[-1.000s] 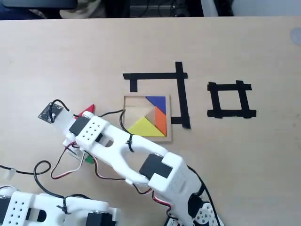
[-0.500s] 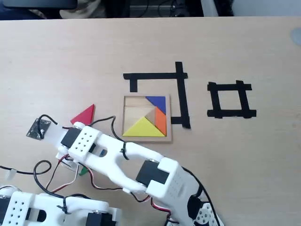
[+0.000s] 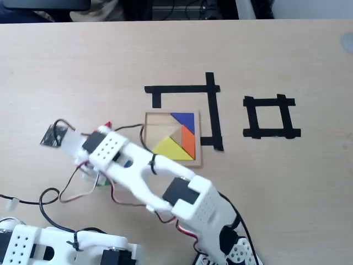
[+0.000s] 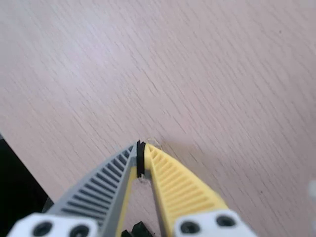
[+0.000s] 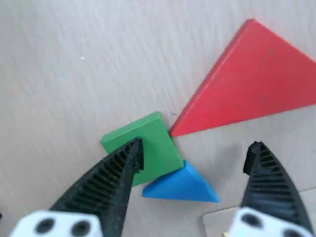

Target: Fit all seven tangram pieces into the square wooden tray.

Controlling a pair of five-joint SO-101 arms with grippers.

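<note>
The right gripper (image 5: 195, 150) is spread wide and holds nothing; its two black fingers (image 5: 118, 177) point down at loose pieces on the table. The left gripper (image 4: 139, 154) is pressed together, grey and yellow tips meeting, with only bare wood under it.

A pale wooden table (image 3: 287, 193) fills the high view, with a dark strip of room beyond its far edge. Black tape (image 3: 211, 110) marks an open corner around the tray, and a small tape square (image 3: 270, 117) lies farther off to one side. The white right arm (image 3: 149, 174) stretches across the near side of the table, its wrist just beside the tray.

The square wooden tray (image 3: 172, 162) holds a yellow piece (image 3: 170, 149), an orange piece (image 3: 188, 144) and a dark blue piece (image 3: 185, 118), with bare wood left in one corner.

Three pieces lie outside the tray, under the right gripper. The red triangle (image 5: 252, 84) lies beyond the fingertips. The green square (image 5: 143, 143) touches its corner and sits partly under one fingertip. The small blue triangle (image 5: 180, 185) touches the green square and lies between the two fingers.
</note>
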